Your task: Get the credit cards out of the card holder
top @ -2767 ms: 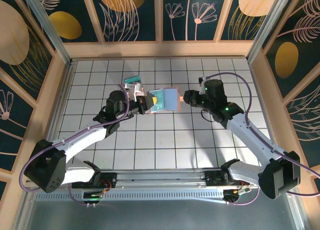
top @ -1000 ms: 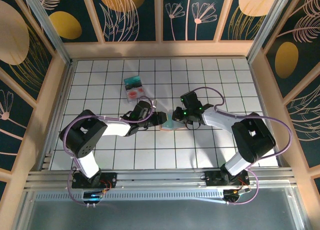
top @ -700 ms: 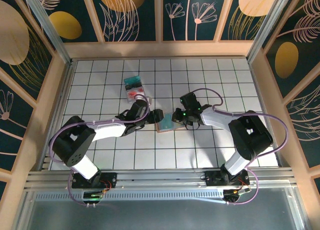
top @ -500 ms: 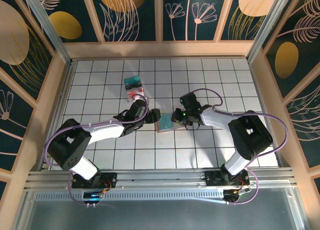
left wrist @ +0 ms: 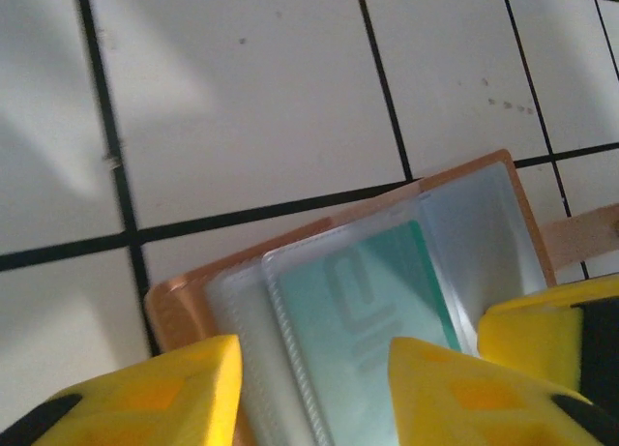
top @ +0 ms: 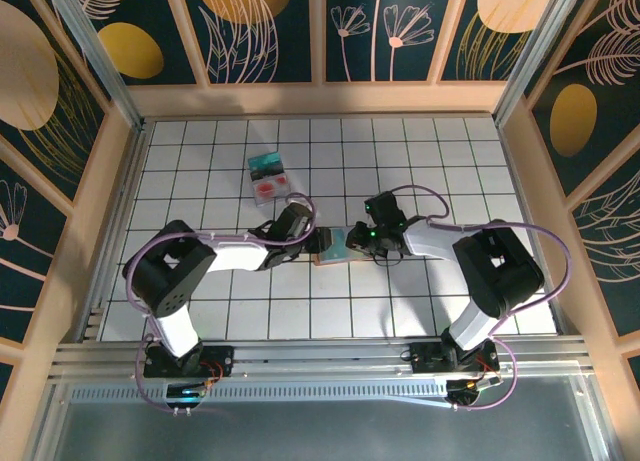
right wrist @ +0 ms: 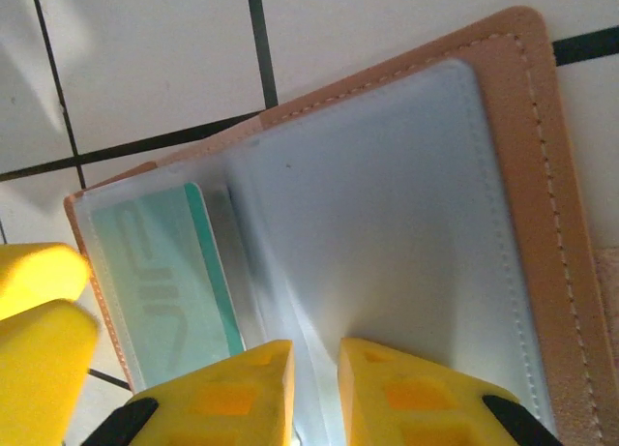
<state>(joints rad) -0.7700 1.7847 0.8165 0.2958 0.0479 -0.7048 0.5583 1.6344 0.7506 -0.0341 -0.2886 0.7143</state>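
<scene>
The tan-pink card holder [top: 336, 248] lies open on the white tiled table between my two grippers. In the left wrist view its tan cover [left wrist: 184, 296] frames clear sleeves, and a teal credit card [left wrist: 382, 296] sits inside one. My left gripper [left wrist: 314, 373] is open, its yellow fingers straddling that sleeve. My right gripper [right wrist: 316, 369] is partly open at a clear sleeve of the card holder [right wrist: 542, 175], with the teal credit card [right wrist: 164, 272] to its left. From above, the left gripper [top: 318, 243] and right gripper [top: 356, 243] meet at the holder.
Two loose cards lie on the tiles at the back left: a teal card [top: 265, 164] and a red-and-white card [top: 271, 187]. Wooden walls [top: 320, 98] ring the table. The left gripper's yellow finger [right wrist: 39, 320] shows at the left of the right wrist view.
The holder, earlier held open farther back between the grippers, has come nearer and down to the table. In the last second both grippers closed in on it; the left arm's elbow swung about.
</scene>
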